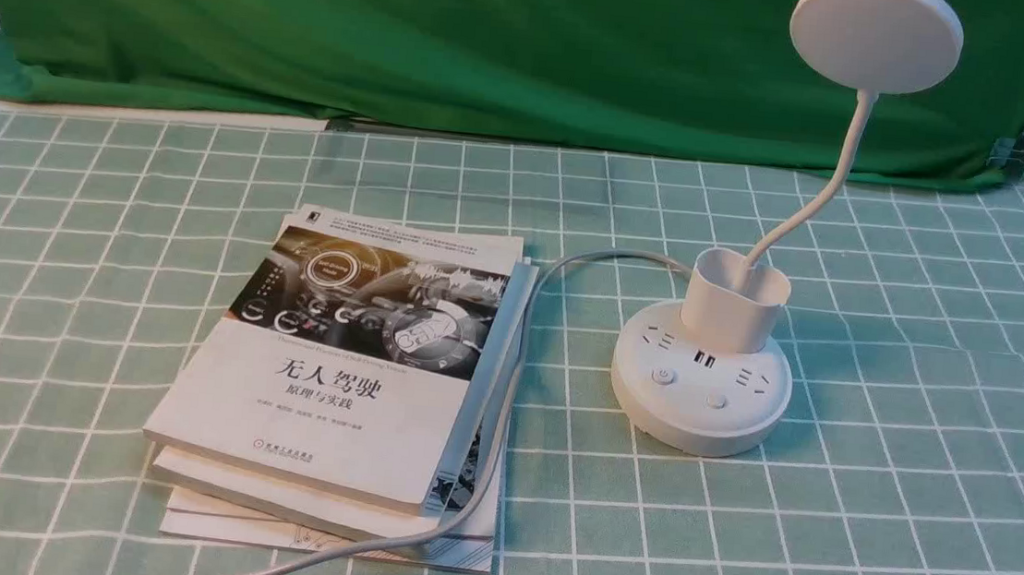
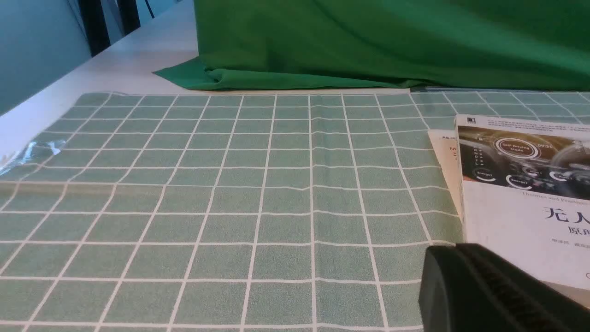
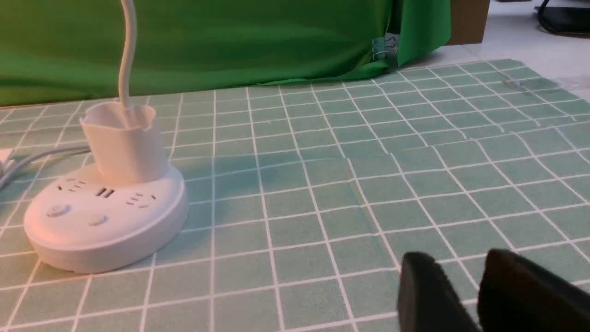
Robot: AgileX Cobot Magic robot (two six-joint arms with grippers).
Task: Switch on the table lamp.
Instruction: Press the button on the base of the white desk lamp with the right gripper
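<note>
Inspection finds the table lamp (image 1: pixel 734 316) standing right of centre on the worktop, on a green checked cloth (image 1: pixel 873 504), just right of a stack of books (image 1: pixel 345 393). The top cover reads 无人驾驶 with 原理与实践 beneath; the left wrist view shows "Self-Driving Mode" inside a ring on its photograph. The smaller print is too fine to read. The lamp's round base (image 1: pixel 695 415) carries socket slots, two dark ports and two buttons (image 1: pixel 663 375), which are unlabelled as far as can be seen. The cup-shaped holder (image 3: pixel 122 147) sits upright on the base, and the thin neck (image 1: pixel 832 181) rises out of it to the disc head (image 1: pixel 875 34). A white cable (image 1: pixel 501 416) runs from the base across the books' right edge. The right end effector (image 3: pixel 468 281) hangs well apart from the lamp, fingers slightly spread and gripping nothing. The left end effector (image 2: pixel 484 286) shows one black finger near the book; it is shut.
</note>
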